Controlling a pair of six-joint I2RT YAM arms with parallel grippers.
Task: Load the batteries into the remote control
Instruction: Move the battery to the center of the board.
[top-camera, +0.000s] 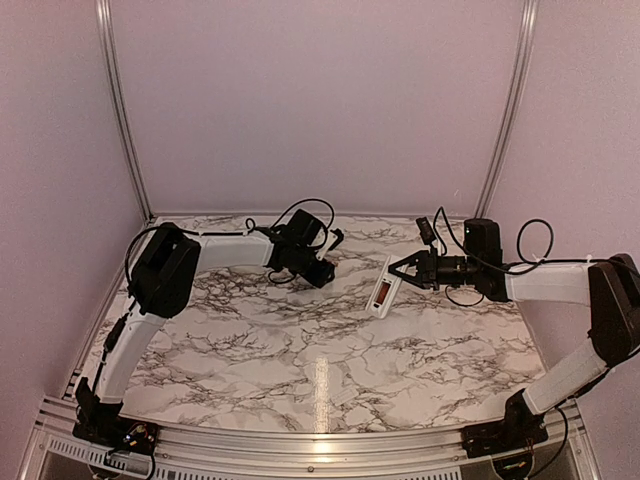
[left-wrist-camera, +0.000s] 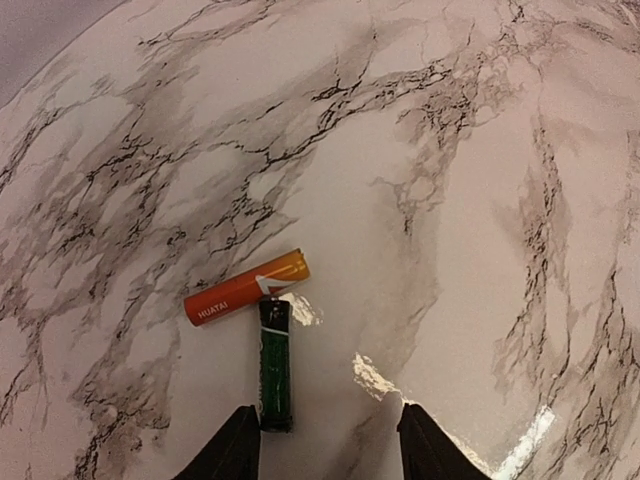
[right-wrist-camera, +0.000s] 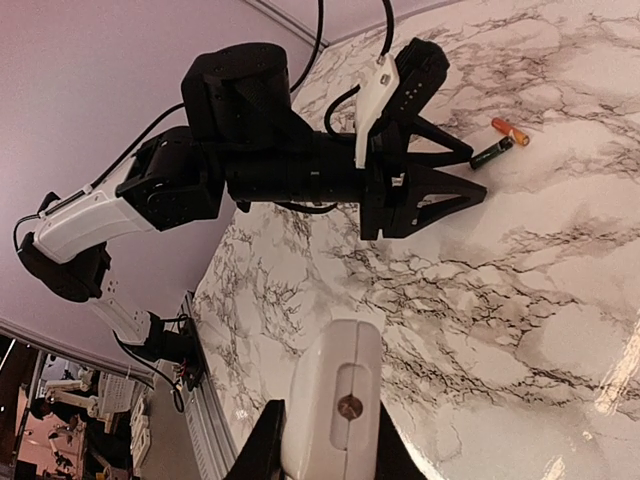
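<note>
My right gripper (top-camera: 395, 276) is shut on the remote control (top-camera: 381, 290), a white slab held on edge above the table; a red patch shows in its recess. In the right wrist view the remote (right-wrist-camera: 335, 400) fills the gap between my fingers (right-wrist-camera: 262, 445). A red-orange battery (left-wrist-camera: 247, 287) and a dark green battery (left-wrist-camera: 275, 365) lie touching on the marble, also seen in the right wrist view (right-wrist-camera: 510, 131). My left gripper (left-wrist-camera: 330, 455) is open just above the table, its left finger (left-wrist-camera: 232, 452) beside the green battery's near end. In the top view the left gripper (top-camera: 320, 270) hides the batteries.
The marble table (top-camera: 250, 340) has metal rails at its near edge (top-camera: 300, 440) and pink walls on three sides. A pale streak of reflected light lies near the front middle. The two grippers are about a hand's width apart.
</note>
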